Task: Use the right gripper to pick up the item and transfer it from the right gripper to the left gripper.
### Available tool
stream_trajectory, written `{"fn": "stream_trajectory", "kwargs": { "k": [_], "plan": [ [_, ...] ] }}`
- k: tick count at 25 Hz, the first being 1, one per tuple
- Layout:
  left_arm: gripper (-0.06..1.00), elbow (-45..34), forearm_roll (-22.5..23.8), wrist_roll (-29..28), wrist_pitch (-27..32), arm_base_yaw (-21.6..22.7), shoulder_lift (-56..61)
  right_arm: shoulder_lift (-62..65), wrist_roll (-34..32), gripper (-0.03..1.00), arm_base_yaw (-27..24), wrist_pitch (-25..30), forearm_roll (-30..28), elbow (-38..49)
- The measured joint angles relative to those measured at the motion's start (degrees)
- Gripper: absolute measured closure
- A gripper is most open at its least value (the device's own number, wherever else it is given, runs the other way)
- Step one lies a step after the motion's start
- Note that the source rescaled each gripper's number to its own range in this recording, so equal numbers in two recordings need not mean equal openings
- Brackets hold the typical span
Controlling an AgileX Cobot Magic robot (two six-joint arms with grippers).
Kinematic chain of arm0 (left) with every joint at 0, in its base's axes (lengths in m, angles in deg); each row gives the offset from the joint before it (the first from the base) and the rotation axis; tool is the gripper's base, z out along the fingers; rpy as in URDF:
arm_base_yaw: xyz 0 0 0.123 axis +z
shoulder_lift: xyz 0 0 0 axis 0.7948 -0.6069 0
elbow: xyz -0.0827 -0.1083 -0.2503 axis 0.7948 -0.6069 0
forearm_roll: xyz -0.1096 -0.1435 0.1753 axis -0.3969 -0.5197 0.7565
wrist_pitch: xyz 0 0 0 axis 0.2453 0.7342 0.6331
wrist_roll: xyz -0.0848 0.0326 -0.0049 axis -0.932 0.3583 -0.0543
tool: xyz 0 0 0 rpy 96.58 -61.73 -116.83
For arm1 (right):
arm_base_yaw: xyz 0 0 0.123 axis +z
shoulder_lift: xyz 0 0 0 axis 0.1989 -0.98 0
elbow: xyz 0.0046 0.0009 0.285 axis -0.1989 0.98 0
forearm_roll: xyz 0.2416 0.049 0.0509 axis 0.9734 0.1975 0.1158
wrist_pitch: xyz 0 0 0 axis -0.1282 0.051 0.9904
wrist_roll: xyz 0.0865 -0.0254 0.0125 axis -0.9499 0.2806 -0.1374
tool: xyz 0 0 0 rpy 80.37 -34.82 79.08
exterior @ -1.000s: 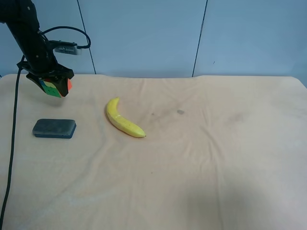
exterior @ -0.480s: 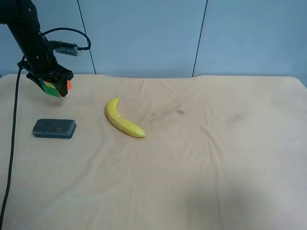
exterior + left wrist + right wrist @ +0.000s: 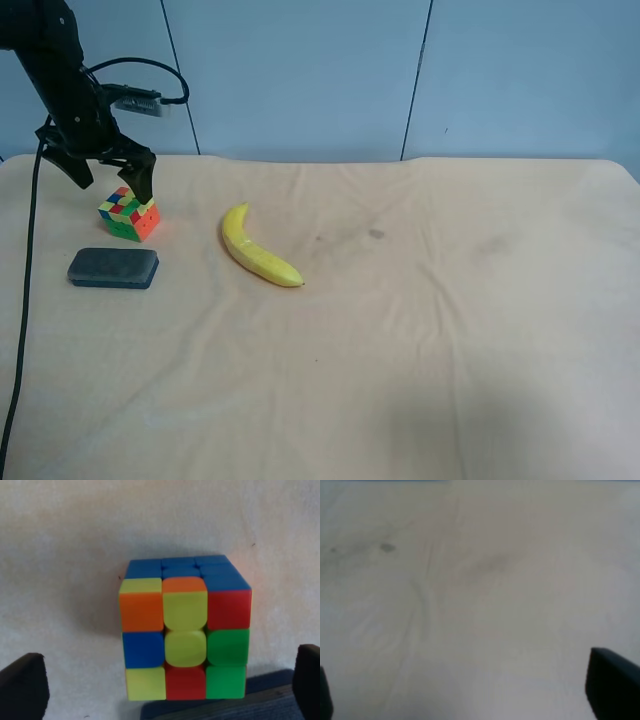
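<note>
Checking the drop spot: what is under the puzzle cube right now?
The puzzle cube sits on the tan cloth, below the open left claw. The dark block lies beside it, not beneath. The cube's bottom face is hidden.

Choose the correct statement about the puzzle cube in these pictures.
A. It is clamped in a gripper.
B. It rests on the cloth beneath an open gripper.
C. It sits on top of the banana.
B: the puzzle cube rests on the cloth, free beneath the open left gripper.
</note>
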Motion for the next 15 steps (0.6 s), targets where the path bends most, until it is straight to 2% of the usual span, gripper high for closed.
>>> {"fn": "stream_trajectory", "kwargs": {
  "k": [10,15],
  "plan": [
    [-0.04,0.0,0.2,0.0,0.7,0.0,0.1,0.0,0.0,-0.03,0.0,0.0,0.0,0.0],
    [-0.04,0.0,0.2,0.0,2.1,0.0,3.8,0.0,0.0,-0.03,0.0,0.0,0.0,0.0]
  ]
}}
